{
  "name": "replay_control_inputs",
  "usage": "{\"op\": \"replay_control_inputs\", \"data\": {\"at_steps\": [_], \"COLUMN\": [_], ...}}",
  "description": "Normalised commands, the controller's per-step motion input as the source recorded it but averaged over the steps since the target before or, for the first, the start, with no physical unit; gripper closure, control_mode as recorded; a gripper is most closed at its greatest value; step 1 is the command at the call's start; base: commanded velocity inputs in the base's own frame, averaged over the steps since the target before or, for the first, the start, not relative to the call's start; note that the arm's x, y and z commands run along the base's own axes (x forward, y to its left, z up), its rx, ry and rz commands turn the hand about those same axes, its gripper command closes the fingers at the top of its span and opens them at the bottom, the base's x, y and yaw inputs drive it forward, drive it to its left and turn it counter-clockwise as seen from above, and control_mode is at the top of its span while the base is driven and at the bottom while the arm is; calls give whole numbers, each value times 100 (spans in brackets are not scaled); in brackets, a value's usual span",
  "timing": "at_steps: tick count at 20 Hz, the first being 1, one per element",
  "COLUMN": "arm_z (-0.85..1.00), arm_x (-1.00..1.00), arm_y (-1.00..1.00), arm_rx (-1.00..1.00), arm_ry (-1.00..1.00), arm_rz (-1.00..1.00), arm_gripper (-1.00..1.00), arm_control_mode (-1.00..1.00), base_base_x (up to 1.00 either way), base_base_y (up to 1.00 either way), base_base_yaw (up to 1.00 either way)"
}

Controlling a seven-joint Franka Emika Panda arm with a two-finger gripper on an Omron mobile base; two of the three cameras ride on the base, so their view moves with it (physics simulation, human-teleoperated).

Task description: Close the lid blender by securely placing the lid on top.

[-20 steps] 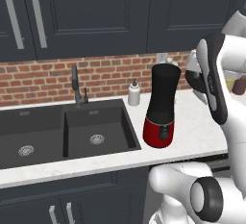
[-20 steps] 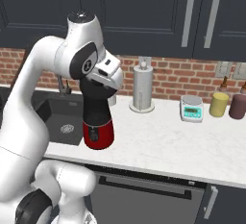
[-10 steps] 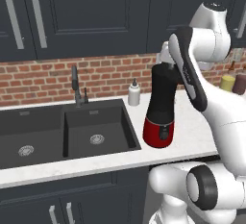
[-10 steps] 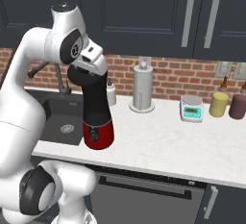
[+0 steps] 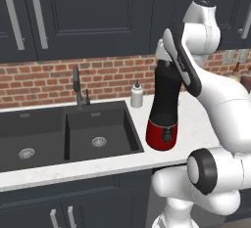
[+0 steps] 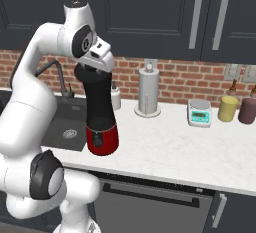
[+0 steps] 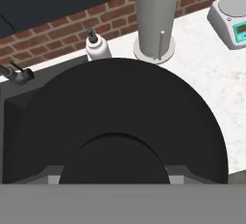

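On the far left of the counter lies the black double sink [image 5: 68,134] with its faucet [image 5: 77,86] against the brick wall. Just right of it stands a small white bottle [image 5: 137,95], and nearer the counter's front edge the blender [image 5: 164,105], upright on its red base. My gripper [image 6: 93,70] sits directly over the top of the jar, and from my hand camera the round black lid [image 7: 120,122] spreads beneath me with its knob toward the bottom; I cannot tell whether my fingers are closed on it or parted. Farther right stand a paper towel holder [image 6: 148,90], a kitchen scale [image 6: 200,113], and two jars [image 6: 228,109].
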Motion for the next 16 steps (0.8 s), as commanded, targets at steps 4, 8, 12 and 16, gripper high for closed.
{"op": "replay_control_inputs", "data": {"at_steps": [4, 8, 12, 16], "arm_z": [0, 0, 0, -9], "arm_x": [20, 11, 5, 0], "arm_y": [2, 0, 0, 0], "arm_rx": [0, 0, 0, 0], "arm_ry": [3, 0, 0, 0], "arm_rz": [2, 2, 2, 1], "arm_gripper": [100, 100, 100, 100], "arm_control_mode": [-100, -100, -100, -100], "base_base_x": [0, 0, 0, 0], "base_base_y": [0, 0, 0, 0], "base_base_yaw": [0, 0, 0, 0]}}
